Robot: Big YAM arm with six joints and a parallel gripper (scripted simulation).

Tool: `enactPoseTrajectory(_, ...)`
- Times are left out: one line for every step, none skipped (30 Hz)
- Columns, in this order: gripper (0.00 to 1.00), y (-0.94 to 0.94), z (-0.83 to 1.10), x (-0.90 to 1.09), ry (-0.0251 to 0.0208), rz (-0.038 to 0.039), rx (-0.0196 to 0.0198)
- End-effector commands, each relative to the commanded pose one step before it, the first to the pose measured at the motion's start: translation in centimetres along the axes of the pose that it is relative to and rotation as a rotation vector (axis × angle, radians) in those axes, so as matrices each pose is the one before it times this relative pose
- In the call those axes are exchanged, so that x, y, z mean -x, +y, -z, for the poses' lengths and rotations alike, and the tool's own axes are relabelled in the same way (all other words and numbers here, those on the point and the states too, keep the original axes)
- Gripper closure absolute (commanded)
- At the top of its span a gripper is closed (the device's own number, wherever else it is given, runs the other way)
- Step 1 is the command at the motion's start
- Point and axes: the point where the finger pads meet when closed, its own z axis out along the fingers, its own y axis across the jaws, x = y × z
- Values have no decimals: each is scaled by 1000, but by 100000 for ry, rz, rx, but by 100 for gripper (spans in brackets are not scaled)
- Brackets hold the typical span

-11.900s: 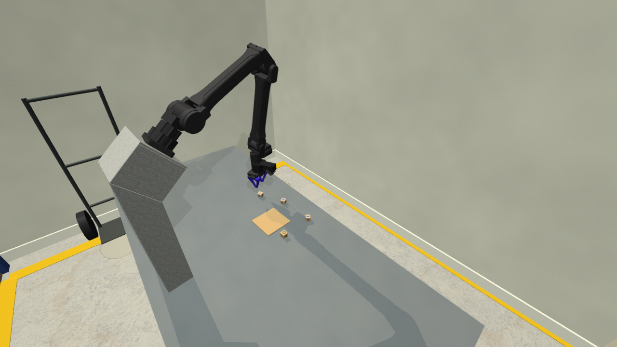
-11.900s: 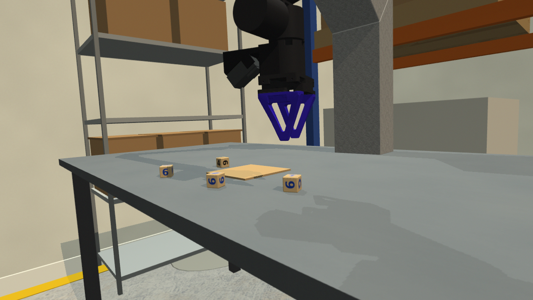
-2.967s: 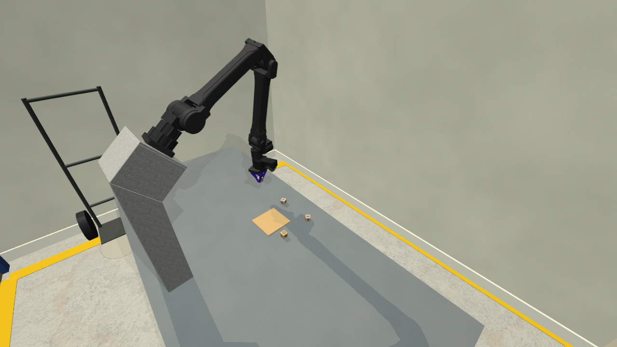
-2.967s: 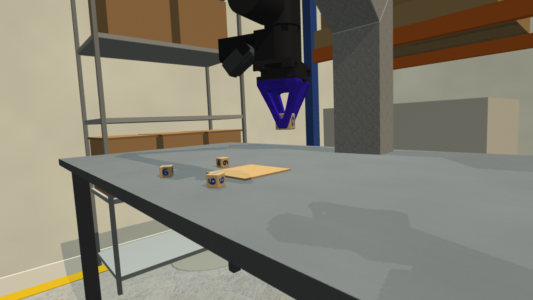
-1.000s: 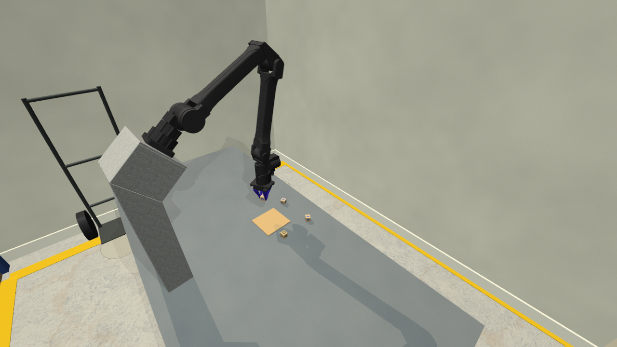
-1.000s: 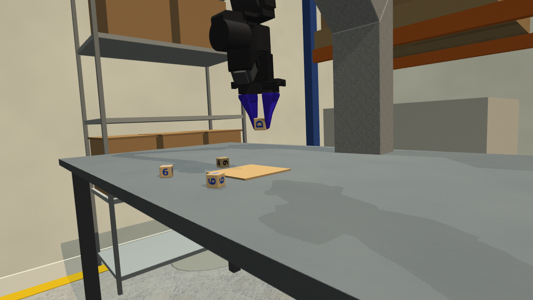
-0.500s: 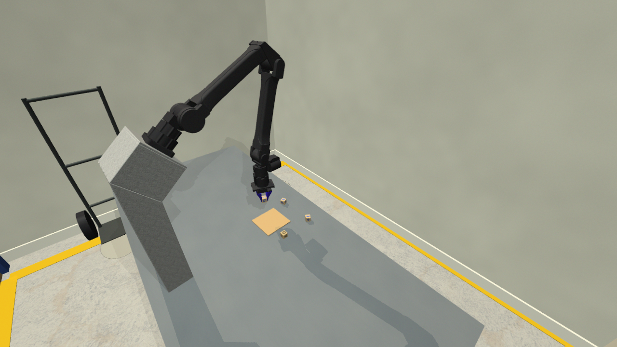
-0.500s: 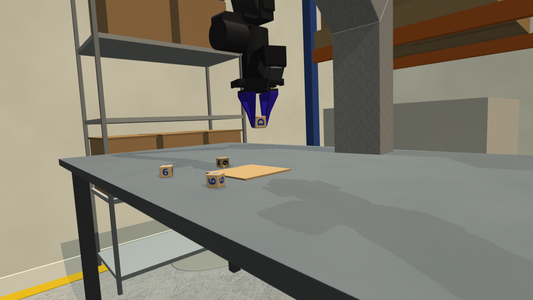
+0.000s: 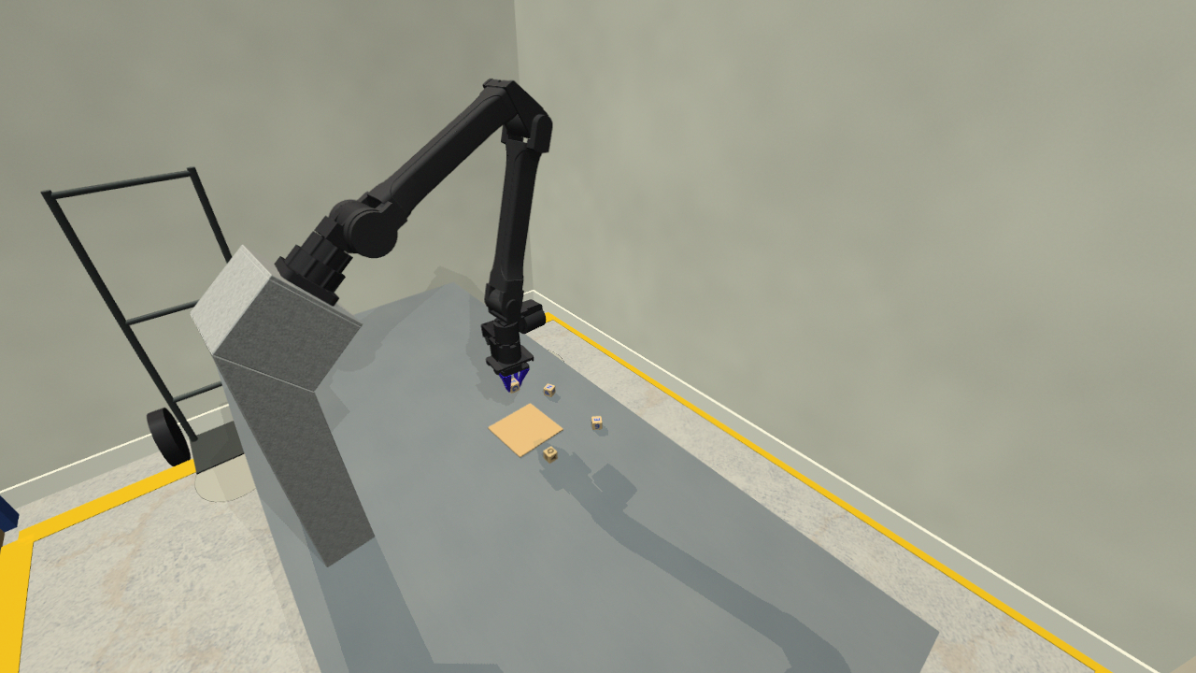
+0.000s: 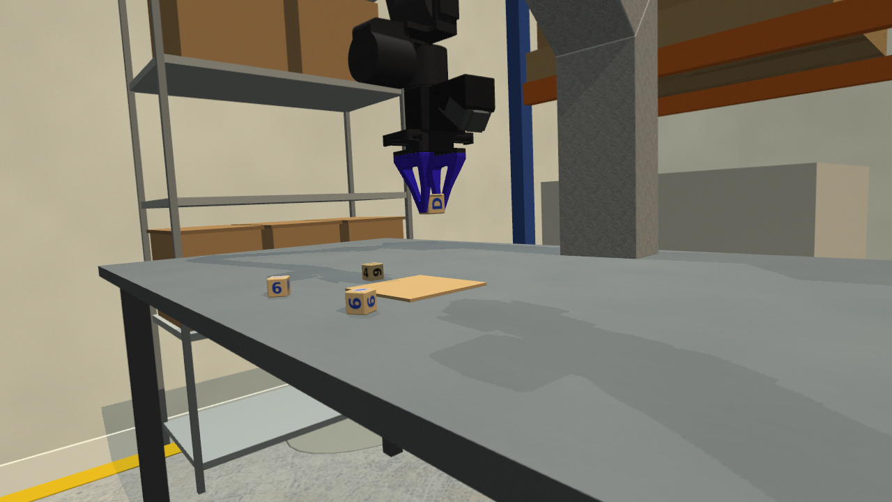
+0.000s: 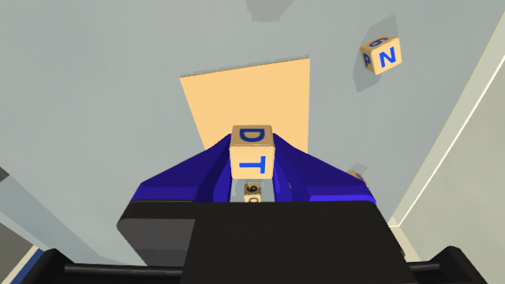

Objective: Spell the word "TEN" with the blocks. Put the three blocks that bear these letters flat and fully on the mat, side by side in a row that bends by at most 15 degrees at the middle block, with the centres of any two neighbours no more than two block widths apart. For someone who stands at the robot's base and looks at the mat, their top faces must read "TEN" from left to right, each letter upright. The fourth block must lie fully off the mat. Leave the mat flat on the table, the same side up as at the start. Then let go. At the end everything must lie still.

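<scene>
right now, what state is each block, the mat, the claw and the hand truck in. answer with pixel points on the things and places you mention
claw (image 9: 514, 386) (image 10: 433, 206) (image 11: 252, 141): shut on t block
t block (image 9: 515, 385) (image 10: 437, 203) (image 11: 252, 162): held aloft, t up
n block (image 9: 549, 389) (image 10: 361, 302) (image 11: 381, 55): off mat, n up
black-marked block (image 9: 549, 453) (image 10: 372, 272) (image 11: 252, 192): off mat
remaining block (image 9: 597, 422) (image 10: 278, 286) (image 11: 358, 177): off mat
mat (image 9: 525, 428) (image 10: 430, 286) (image 11: 256, 95): flat
hand truck (image 9: 121, 182): upright

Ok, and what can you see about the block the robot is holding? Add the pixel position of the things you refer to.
It's a small, tan cube, wooden-looking, with softened edges (image 9: 514, 385) (image 10: 436, 203) (image 11: 252, 162). A blue T is on its top and a blue D on one side. It hangs in the air above the grey table (image 9: 669, 568) (image 10: 561, 337) (image 11: 99, 99), squeezed between the gripper's two blue-purple fingers. Its underside is hidden.
</scene>
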Motion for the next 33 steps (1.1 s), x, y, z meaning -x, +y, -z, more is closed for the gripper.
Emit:
enactPoseTrajectory(78, 213, -378, -602, 339, 2123, -240)
enactPoseTrajectory(78, -287, -177, 23, -61, 411, -465)
enactPoseTrajectory(78, 8, -165, -21, 11, 515, 26)
enactPoseTrajectory(78, -1, -205, -19, 22, -12, -16)
enactPoseTrajectory(78, 5, -246, -24, 30, -15, -1)
enactPoseTrajectory(78, 5, -287, -26, 26, -18, 0)
enactPoseTrajectory(78, 7, -326, -27, 20, -20, 1)
enactPoseTrajectory(78, 8, -362, -29, 26, -18, 1)
enactPoseTrajectory(78, 10, -397, -13, 5, 0, 4)
enactPoseTrajectory(78, 11, -427, -13, 1, 0, 5)
enactPoseTrajectory(78, 11, -453, -14, 1, 0, 5)
enactPoseTrajectory(78, 12, -474, -15, 1, 0, 5)
enactPoseTrajectory(78, 12, -489, -15, 1, -42, 4)
enactPoseTrajectory(78, 12, -499, -16, 1, -135, 4)
enactPoseTrajectory(78, 0, 0, 0, 0, 0, 0)
enactPoseTrajectory(78, 0, 0, 0, 0, 0, 0)
enactPoseTrajectory(78, 185, -503, 30, -1, 30, 682)
enactPoseTrajectory(78, -157, -499, -3, -78, 15, -663)
enactPoseTrajectory(78, 9, -490, -35, 27, -37, 0)
enactPoseTrajectory(78, 7, -475, -41, 43, -40, -3)
enactPoseTrajectory(78, 8, -454, -28, 16, -11, 0)
enactPoseTrajectory(78, 9, -427, -13, -1, 11, 2)
enactPoseTrajectory(78, 9, -395, -12, -1, 10, 2)
enactPoseTrajectory(78, 90, -358, -21, 40, 3, 334)
enactPoseTrajectory(78, 82, -318, -10, 27, 13, 307)
enactPoseTrajectory(78, -26, -276, 14, -37, 25, -124)
enactPoseTrajectory(78, -48, -231, 14, -46, 16, -215)
enactPoseTrajectory(78, 8, -186, 0, -8, -3, 18)
enactPoseTrajectory(78, 41, -143, -13, 24, -14, 160)
enactPoseTrajectory(78, 0, -102, -8, 9, -10, -6)
enactPoseTrajectory(78, -12, -66, -4, -1, -8, -52)
enactPoseTrajectory(78, 0, 0, 0, 0, 0, 0)
enactPoseTrajectory(78, 0, 0, 0, 0, 0, 0)
